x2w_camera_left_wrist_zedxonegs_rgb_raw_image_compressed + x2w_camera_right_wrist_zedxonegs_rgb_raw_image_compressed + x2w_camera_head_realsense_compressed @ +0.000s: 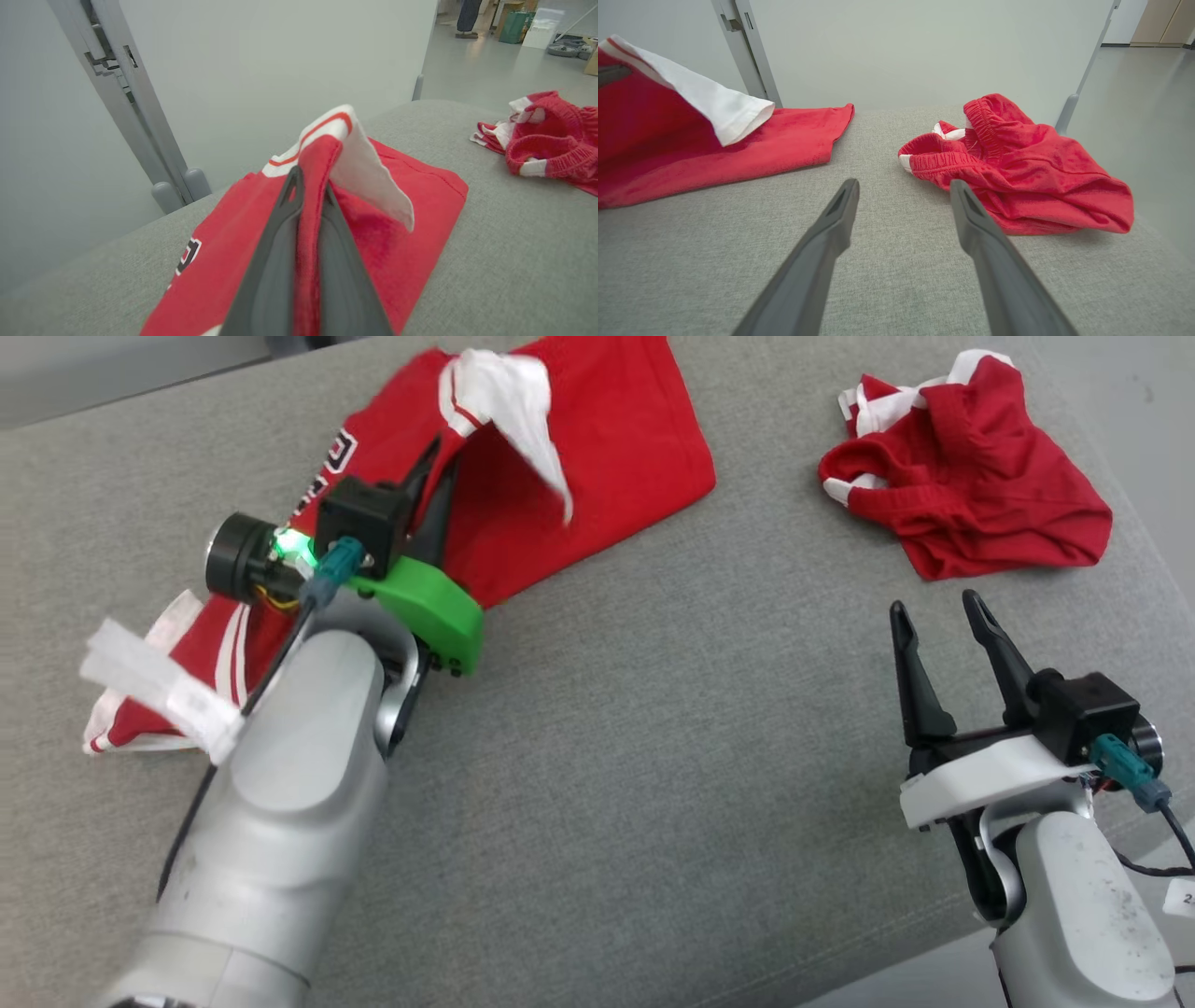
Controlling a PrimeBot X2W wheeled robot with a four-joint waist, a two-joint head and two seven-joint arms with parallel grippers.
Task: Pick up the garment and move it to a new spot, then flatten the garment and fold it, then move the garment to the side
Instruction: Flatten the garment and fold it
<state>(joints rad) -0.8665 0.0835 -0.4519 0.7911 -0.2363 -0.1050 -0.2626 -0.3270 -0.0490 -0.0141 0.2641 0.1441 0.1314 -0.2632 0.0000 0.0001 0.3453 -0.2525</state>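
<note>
The garment [597,457] is a red jersey with white trim and a white sleeve, spread over the far left of the grey cushion; it also shows in the left wrist view [420,196] and the right wrist view [738,149]. My left gripper [441,462] is shut on a raised red fold of it near the sleeve, and the cloth stands pinched between the two dark fingers [310,179]. My right gripper [934,607] is open over bare cushion at the lower right, nothing between its fingers [904,184].
A second red piece, crumpled shorts [971,495] with an elastic waistband [1017,172], lies at the far right. The grey cushion [653,728] drops off at its right edge. Behind it stand a pale wall and a grey post [135,93]. A person's feet [467,18] show far off.
</note>
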